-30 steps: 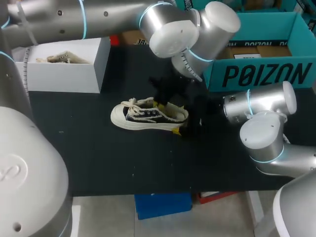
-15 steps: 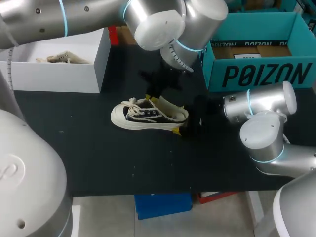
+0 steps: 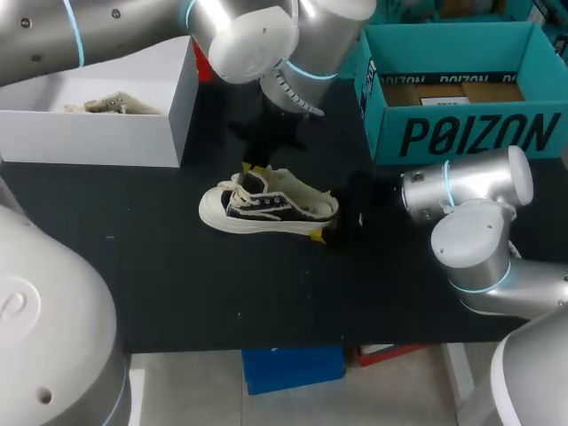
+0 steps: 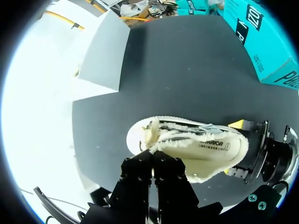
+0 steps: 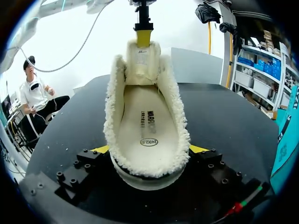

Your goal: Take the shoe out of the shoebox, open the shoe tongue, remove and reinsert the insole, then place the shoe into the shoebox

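A cream and black sneaker [image 3: 266, 209] lies on the black table, toe to the left. My left gripper [image 3: 256, 169] is shut on the top of its fleecy tongue [image 5: 140, 56] and holds it up and toward the toe. In the left wrist view the black fingers [image 4: 140, 175] close on the tongue's edge above the laces. My right gripper [image 5: 148, 161] stands wide around the heel, with a yellow tip [image 5: 101, 149] pressed to each side. The lined inside and the printed insole [image 5: 145, 119] lie open to the right wrist view.
The teal shoebox [image 3: 461, 133] stands open at the back right, close behind my right arm. A white box [image 3: 115, 133] with a crumpled cream item [image 3: 98, 105] inside stands at the back left. Bare black table runs in front of the shoe.
My left arm has swung left and back, drawing the tongue up and toward the toe. The shoe and my right gripper have stayed in place.
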`<state>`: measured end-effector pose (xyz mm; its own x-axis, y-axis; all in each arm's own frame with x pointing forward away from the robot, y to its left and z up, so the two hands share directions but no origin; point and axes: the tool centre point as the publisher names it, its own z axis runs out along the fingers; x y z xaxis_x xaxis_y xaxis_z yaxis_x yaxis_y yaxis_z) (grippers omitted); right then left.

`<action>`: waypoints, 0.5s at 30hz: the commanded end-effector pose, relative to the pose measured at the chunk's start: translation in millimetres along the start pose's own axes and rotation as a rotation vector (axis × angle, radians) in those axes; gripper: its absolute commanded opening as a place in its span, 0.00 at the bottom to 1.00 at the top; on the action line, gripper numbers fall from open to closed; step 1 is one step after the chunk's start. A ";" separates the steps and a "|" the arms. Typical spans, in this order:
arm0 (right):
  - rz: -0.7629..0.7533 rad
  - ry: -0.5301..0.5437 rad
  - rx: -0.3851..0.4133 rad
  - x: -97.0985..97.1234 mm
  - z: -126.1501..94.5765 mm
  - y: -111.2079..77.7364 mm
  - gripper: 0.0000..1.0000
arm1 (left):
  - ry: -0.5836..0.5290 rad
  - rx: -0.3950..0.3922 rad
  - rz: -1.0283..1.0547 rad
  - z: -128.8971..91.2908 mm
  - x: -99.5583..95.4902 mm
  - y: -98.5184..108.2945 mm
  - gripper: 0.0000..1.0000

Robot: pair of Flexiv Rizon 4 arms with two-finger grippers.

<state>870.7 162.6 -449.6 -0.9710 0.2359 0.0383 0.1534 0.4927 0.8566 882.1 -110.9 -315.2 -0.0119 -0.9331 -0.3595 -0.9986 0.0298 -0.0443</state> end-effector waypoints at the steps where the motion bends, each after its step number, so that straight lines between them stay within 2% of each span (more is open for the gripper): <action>1: 0.001 -0.001 0.000 -0.4 4.9 -5.2 0.00 | 0.050 0.006 -0.011 1.7 -13.4 0.8 0.00; 15: 0.001 -0.001 0.000 -0.4 4.9 -5.2 0.00 | 0.100 -0.039 -0.092 24.2 -36.6 2.3 0.00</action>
<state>870.7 162.9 -449.5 -0.9711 0.2356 0.0381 0.1531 0.4927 0.8566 880.1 -78.2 -322.7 0.0749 -0.9484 -0.3081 -0.9971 -0.0667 -0.0369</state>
